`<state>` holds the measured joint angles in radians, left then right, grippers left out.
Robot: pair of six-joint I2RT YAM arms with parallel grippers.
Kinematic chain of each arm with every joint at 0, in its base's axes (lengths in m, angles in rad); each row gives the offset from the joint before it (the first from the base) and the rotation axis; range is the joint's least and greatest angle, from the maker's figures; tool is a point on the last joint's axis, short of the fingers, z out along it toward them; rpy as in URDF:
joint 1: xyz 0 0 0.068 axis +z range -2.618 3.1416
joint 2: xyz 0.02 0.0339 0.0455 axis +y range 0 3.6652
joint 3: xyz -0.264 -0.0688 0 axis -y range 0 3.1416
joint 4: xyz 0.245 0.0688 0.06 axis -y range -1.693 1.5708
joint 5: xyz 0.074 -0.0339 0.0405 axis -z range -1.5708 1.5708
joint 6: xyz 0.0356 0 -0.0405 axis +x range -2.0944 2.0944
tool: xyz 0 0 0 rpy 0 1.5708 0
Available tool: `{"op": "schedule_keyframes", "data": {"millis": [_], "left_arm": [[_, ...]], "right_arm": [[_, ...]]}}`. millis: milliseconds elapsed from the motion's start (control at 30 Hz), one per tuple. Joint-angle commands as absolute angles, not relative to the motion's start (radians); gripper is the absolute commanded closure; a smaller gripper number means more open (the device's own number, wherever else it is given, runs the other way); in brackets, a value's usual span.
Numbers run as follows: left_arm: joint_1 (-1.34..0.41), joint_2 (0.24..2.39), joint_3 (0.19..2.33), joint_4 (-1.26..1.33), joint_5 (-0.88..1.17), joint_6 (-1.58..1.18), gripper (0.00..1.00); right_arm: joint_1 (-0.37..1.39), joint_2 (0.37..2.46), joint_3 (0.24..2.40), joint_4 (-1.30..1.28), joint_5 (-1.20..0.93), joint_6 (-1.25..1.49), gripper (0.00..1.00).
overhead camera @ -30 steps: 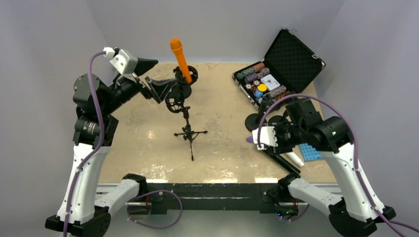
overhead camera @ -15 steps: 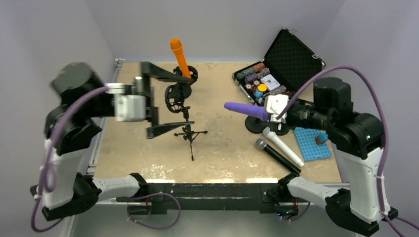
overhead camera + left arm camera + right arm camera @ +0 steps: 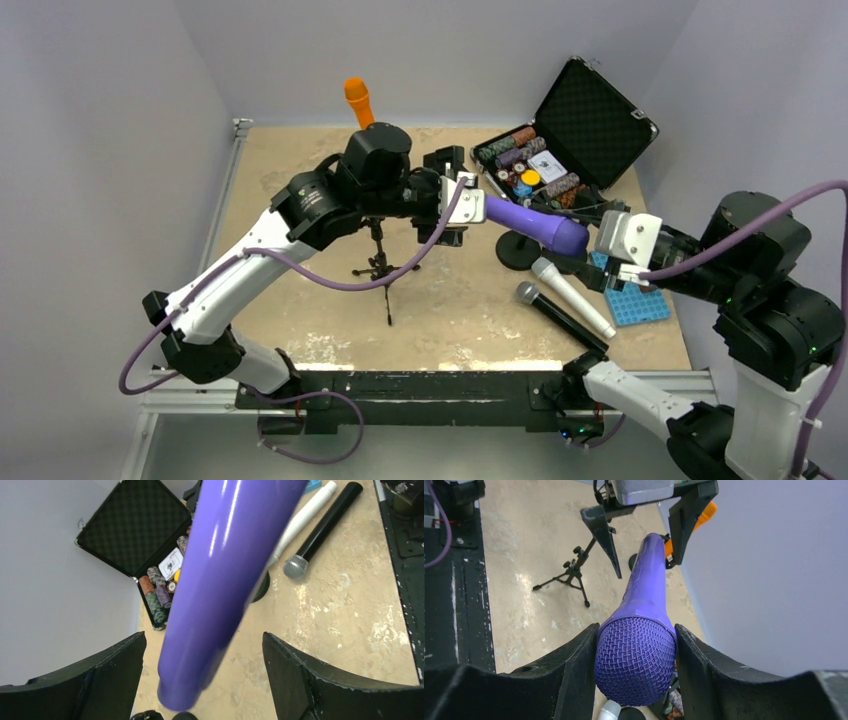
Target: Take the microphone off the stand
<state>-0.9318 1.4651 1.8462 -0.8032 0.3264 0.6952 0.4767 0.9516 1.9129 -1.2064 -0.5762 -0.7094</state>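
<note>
An orange microphone (image 3: pixel 357 100) stands tilted in the clip of a black tripod stand (image 3: pixel 380 265) at the back middle, largely behind the left arm. It also shows in the right wrist view (image 3: pixel 706 512). My right gripper (image 3: pixel 588 245) is shut on the mesh head of a purple microphone (image 3: pixel 530 222) and holds it level above the table, its handle pointing left. My left gripper (image 3: pixel 462 195) is open, and the purple handle end (image 3: pixel 225 580) lies between its fingers (image 3: pixel 601 525) without touching them. In the right wrist view both pads press the purple head (image 3: pixel 636 660).
An open black case (image 3: pixel 590 120) with poker chips stands at the back right. A round black base (image 3: pixel 518 250), a white microphone (image 3: pixel 572 297), a black microphone (image 3: pixel 555 315) and a blue rack (image 3: pixel 628 300) lie at the right front.
My left arm has swung from the left of the stand across it to the right, jaws open round the purple handle. My right arm has lifted the purple microphone.
</note>
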Motion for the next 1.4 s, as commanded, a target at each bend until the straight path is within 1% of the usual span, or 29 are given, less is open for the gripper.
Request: {"op": "schedule_keyframes", "data": {"millis": [0,67,233,267,333,433,467,500,533,567,600,667,700,733,800,900,1000,1167,1367], "left_arm": [[-0.94,1.474,1.868,-0.686,0.349,0.723,0.14],[-0.941,1.493,1.884,-0.68,0.368,0.694,0.19],[-0.96,1.503,1.893,-0.671,0.382,0.663,0.24],[-0.96,1.505,1.892,-0.679,0.384,0.665,0.26],[-0.96,1.511,1.891,-0.694,0.393,0.665,0.35],[-0.961,1.518,1.888,-0.713,0.414,0.665,0.55],[-0.961,1.52,1.885,-0.714,0.42,0.662,0.65],[-0.961,1.521,1.882,-0.713,0.424,0.659,0.79],[-0.96,1.523,1.879,-0.706,0.424,0.645,0.95],[-0.958,1.524,1.876,-0.687,0.42,0.612,1.0],[-0.953,1.524,1.873,-0.658,0.422,0.57,1.0],[-0.928,1.517,1.869,-0.605,0.438,0.452,1.0],[-0.91,1.509,1.857,-0.565,0.444,0.377,1.0],[-0.882,1.496,1.841,-0.515,0.459,0.285,1.0],[-0.829,1.475,1.804,-0.427,0.485,0.114,1.0],[-0.778,1.439,1.737,-0.29,0.528,-0.038,1.0],[-0.777,1.416,1.66,-0.12,0.547,-0.084,1.0],[-0.795,1.46,1.693,-0.045,0.565,-0.141,1.0],[-0.817,1.496,1.761,-0.018,0.582,-0.162,1.0]], "right_arm": [[0.474,0.941,1.881,-1.104,-0.63,-0.646,1.0],[0.474,0.933,1.846,-1.067,-0.636,-0.618,1.0],[0.474,0.935,1.784,-1.01,-0.642,-0.586,1.0],[0.474,0.938,1.782,-1.003,-0.642,-0.583,1.0],[0.474,0.941,1.778,-0.988,-0.639,-0.576,1.0],[0.474,0.93,1.751,-0.932,-0.624,-0.559,1.0],[0.474,0.925,1.737,-0.906,-0.618,-0.554,1.0],[0.474,0.92,1.717,-0.875,-0.612,-0.544,1.0],[0.474,0.914,1.699,-0.835,-0.599,-0.522,0.91],[0.474,0.912,1.675,-0.787,-0.58,-0.487,0.73],[0.474,0.91,1.653,-0.735,-0.547,-0.432,0.51],[0.473,0.9,1.608,-0.633,-0.452,-0.303,0.14],[0.473,0.89,1.586,-0.595,-0.43,-0.249,0.03],[0.47,0.88,1.56,-0.565,-0.424,-0.214,0.01],[0.462,0.868,1.533,-0.539,-0.424,-0.156,0.01],[0.45,0.876,1.534,-0.534,-0.421,-0.085,0.02],[0.449,0.901,1.529,-0.479,-0.489,-0.011,0.04],[0.449,0.991,1.572,-0.312,-0.615,0.182,0.08],[0.448,1.085,1.631,-0.173,-0.648,0.319,0.09]]}}
